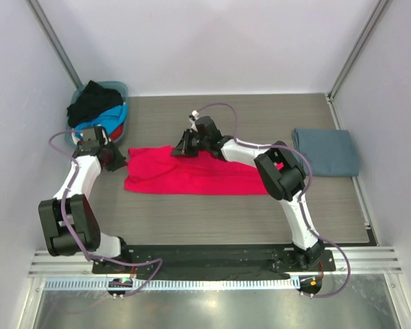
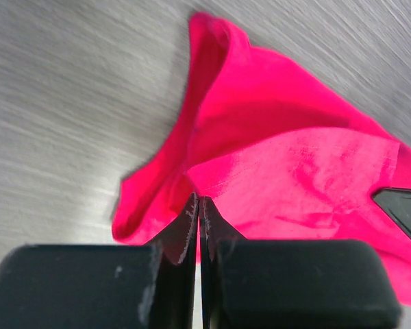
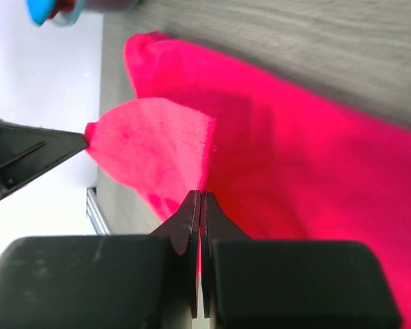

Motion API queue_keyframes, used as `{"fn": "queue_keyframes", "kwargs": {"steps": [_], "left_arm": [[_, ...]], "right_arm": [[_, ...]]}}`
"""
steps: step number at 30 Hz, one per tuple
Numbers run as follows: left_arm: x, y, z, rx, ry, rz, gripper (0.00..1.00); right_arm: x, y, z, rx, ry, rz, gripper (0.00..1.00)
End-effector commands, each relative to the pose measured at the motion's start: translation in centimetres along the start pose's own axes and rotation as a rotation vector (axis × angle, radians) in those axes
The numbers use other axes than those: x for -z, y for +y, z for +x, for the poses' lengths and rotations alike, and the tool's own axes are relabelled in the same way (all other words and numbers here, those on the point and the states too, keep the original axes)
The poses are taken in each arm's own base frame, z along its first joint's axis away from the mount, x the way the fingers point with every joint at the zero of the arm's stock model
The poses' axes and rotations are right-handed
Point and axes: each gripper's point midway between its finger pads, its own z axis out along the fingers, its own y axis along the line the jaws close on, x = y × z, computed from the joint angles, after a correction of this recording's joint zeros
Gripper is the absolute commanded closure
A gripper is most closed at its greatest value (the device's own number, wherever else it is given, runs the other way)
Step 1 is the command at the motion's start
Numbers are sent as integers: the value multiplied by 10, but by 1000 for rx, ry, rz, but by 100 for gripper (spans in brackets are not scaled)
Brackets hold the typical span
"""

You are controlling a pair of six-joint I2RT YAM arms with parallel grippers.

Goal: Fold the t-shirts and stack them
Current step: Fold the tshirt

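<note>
Our left fingers (image 2: 181,236) and right fingers (image 3: 185,226) are both pinched shut on the red-pink shirt (image 1: 192,175) lying mid-tabletop (image 1: 226,219), left at its 9 o'clock end and right on its 12 o'clock edge, likely to carry a fold over. Bare room lies toward 6 o'clock; the folded grey shirt (image 1: 327,152) sits at 3 o'clock and the basket (image 1: 122,88) at 10.

Lab test cell: white wall panels (image 1: 212,41), alu mounting rail (image 1: 370,261)
</note>
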Motion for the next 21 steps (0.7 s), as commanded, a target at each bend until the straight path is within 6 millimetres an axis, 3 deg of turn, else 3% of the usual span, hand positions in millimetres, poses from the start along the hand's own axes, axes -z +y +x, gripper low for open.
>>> {"fn": "queue_keyframes", "kwargs": {"steps": [1,5,14,21], "left_arm": [[18,-5,9,-13,9,44,100],[31,-5,19,-26,14,58,100],[45,-4,49,-31,86,92,100],[60,-13,78,34,228,116,100]], "right_arm": [[26,43,-7,71,-27,-84,97],[41,50,5,81,-22,-85,91],[54,35,53,62,54,-51,83],[62,27,76,59,80,-31,79]]}}
